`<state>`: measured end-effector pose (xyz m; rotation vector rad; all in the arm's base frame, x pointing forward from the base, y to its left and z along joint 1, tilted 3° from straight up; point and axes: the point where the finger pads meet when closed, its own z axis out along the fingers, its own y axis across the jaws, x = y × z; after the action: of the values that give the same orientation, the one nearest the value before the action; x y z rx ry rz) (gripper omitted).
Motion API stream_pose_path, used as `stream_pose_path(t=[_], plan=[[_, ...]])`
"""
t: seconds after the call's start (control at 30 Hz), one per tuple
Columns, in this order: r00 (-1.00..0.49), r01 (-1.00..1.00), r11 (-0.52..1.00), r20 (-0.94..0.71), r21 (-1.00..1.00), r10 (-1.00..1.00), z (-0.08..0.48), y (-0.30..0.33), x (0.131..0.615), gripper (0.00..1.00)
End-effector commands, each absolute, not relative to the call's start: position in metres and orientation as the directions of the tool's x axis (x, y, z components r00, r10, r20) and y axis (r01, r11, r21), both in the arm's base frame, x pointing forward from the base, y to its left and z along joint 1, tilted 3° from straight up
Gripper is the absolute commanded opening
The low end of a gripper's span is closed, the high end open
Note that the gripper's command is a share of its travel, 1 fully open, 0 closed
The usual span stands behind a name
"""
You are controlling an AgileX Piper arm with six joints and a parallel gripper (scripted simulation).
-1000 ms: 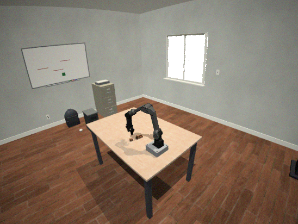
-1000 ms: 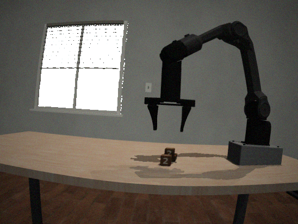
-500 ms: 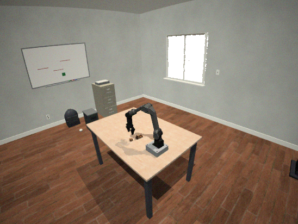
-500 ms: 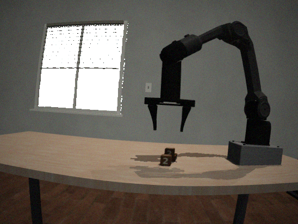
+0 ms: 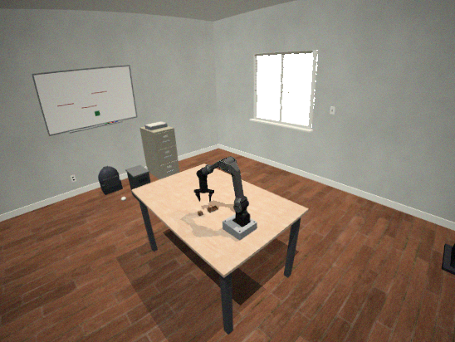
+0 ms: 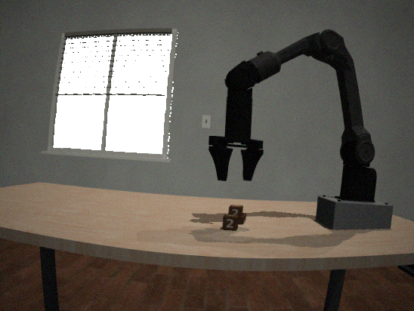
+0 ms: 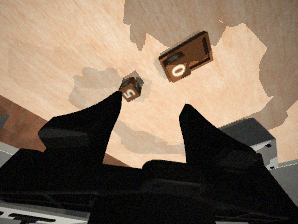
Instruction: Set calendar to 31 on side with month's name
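Hovering open gripper (image 5: pixel 204 199) (image 6: pixel 235 180) (image 7: pixel 152 105), cubes (image 5: pixel 200 213) (image 6: pixel 230 223) (image 7: pixel 130 92) and tray (image 5: pixel 216 208) (image 6: pixel 242 218) (image 7: pixel 207 50) below.

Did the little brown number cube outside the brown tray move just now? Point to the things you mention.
No. In the exterior view, the small brown cube (image 5: pixel 200 213) (image 6: pixel 230 223) (image 7: pixel 130 90) stayed put, just as far left of the grey boxy arm base (image 5: pixel 230 230) (image 6: pixel 363 217) (image 7: pixel 248 131).
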<state>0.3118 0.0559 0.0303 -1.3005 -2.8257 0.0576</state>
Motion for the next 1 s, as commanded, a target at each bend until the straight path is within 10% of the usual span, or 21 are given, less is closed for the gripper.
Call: stream_pose_path(t=[0.0,0.7,0.73,0.97], plan=[[-0.695,0.718,0.695,0.022,-0.037,0.719,0.031,0.052,0.311,1.0],[-0.986,0.16,0.987,0.041,-0.018,0.16,0.031,0.018,0.303,1.0],[-0.986,0.16,0.987,0.041,-0.018,0.161,0.031,0.018,0.303,0.6],[-0.986,0.16,0.987,0.041,-0.018,0.161,0.031,0.018,0.303,0.6]])
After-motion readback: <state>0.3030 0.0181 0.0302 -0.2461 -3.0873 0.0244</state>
